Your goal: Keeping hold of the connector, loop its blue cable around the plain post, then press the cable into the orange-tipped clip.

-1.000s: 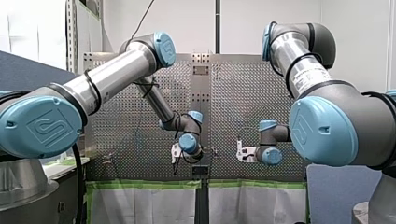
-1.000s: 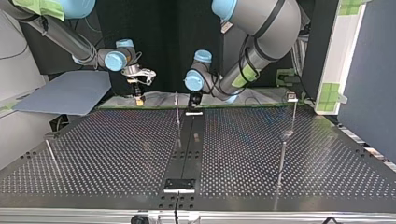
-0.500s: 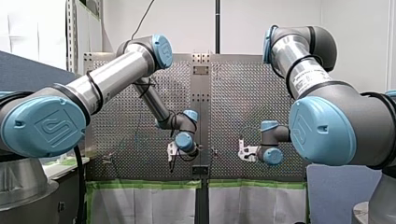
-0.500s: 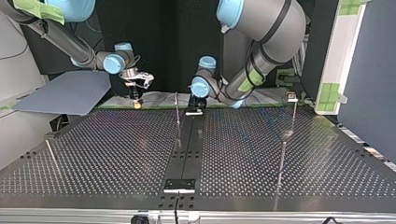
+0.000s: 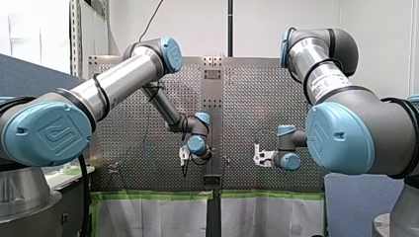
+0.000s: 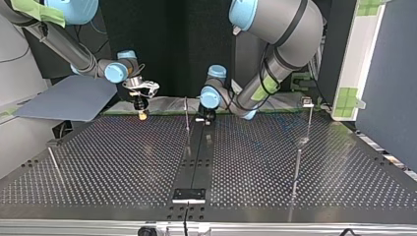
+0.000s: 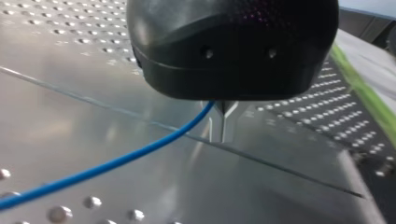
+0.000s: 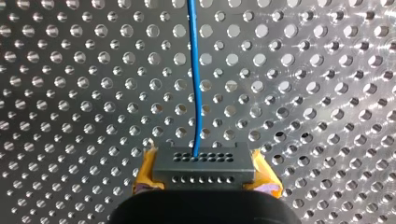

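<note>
While my right hand (image 8: 204,173) is clamping the dark grey oblong plastic connector (image 8: 204,161) between its yellow pads (image 8: 145,171), closed firmly on both short ends, the thin blue cable (image 8: 195,79) is leaving the connector's pin-holed face and running straight ahead over the perforated metal desk (image 8: 70,70). I am holding it this way, I judge, so that the plug end is acting as a fixed anchor and the line is pulling taut enough to be steered.

Over the desk's smooth, undrilled centre strip, my left hand (image 7: 223,122) is doing the steering. Its two slim metal fingers (image 7: 229,122) are drawn almost together under the rounded black housing. The cable appears to be passing between them near their root before trailing away in a gentle sag.

In the top view that hand is hanging low at the desk's far edge, just beside a thin upright metal rod (image 6: 187,120), which I am taking for the plain post. The low grip on the line looks meant for carrying it round that rod.

The cable is reading as glossy, round and limp, and the desk as brushed, reflective and evenly drilled. I am not finding the orange-tipped clip with any certainty in these views, so the pressing step is lying ahead.
</note>
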Motion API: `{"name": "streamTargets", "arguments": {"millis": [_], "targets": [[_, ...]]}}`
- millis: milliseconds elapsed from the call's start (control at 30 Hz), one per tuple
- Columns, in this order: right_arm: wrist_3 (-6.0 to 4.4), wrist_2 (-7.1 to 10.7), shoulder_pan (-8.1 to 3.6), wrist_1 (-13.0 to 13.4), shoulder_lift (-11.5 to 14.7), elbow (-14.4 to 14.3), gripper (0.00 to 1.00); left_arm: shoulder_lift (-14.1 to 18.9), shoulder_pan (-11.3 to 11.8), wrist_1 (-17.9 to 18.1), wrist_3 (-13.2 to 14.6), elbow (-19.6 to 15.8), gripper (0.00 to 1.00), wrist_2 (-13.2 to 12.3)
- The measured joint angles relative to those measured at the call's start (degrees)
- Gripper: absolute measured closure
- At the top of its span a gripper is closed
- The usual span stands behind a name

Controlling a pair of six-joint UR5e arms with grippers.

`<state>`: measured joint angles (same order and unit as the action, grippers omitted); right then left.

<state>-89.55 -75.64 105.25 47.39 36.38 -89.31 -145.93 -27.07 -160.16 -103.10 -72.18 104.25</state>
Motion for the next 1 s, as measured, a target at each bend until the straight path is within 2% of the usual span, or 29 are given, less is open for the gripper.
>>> {"name": "streamTargets", "arguments": {"millis": [400, 667, 700, 733, 767, 800, 833, 867, 900, 933, 967, 1000], "targets": [[-0.16, 0.48, -0.96, -0.96, -0.17, 1.33, 1.00, 0.00, 0.34, -0.44, -0.43, 0.99, 1.00, 0.34], [-0.24, 0.68, -1.12, -1.21, -0.27, 1.36, 1.00, 0.00, 0.46, -1.42, -0.14, 0.95, 1.00, 0.33], [-0.23, 0.77, -1.11, -1.30, -0.28, 1.37, 1.00, 0.02, 0.42, -1.68, 0.04, 0.94, 0.89, 0.32], [-0.23, 0.82, -1.09, -1.36, -0.28, 1.37, 1.00, 0.03, 0.36, -2.06, 0.34, 0.94, 0.89, 0.33], [-0.22, 0.85, -1.08, -1.40, -0.28, 1.38, 1.00, 0.04, 0.33, -2.39, 0.65, 0.94, 0.81, 0.34], [-0.21, 0.88, -1.04, -1.44, -0.28, 1.37, 1.00, 0.03, 0.30, -2.75, 0.99, 0.93, 0.64, 0.33], [-0.21, 0.90, -1.01, -1.46, -0.29, 1.38, 1.00, 0.04, 0.30, -3.24, 1.46, 0.93, 0.64, 0.25], [-0.21, 0.90, -0.98, -1.48, -0.30, 1.38, 1.00, 0.05, 0.34, -3.61, 1.85, 0.93, 0.40, 0.07], [-0.22, 0.91, -0.93, -1.48, -0.30, 1.38, 1.00, 0.06, 0.37, -3.92, 2.29, 0.93, 0.24, -0.21], [-0.23, 0.92, -0.89, -1.50, -0.31, 1.38, 1.00, 0.07, 0.42, -4.34, 2.91, 0.93, 0.24, -0.68], [-0.25, 0.92, -0.86, -1.49, -0.32, 1.37, 1.00, 0.07, 0.45, -4.66, 3.36, 0.93, 0.06, -1.08], [-0.25, 0.92, -0.85, -1.50, -0.35, 1.37, 1.00, 0.07, 0.45, -5.05, 3.84, 0.93, 0.00, -1.49]]}}
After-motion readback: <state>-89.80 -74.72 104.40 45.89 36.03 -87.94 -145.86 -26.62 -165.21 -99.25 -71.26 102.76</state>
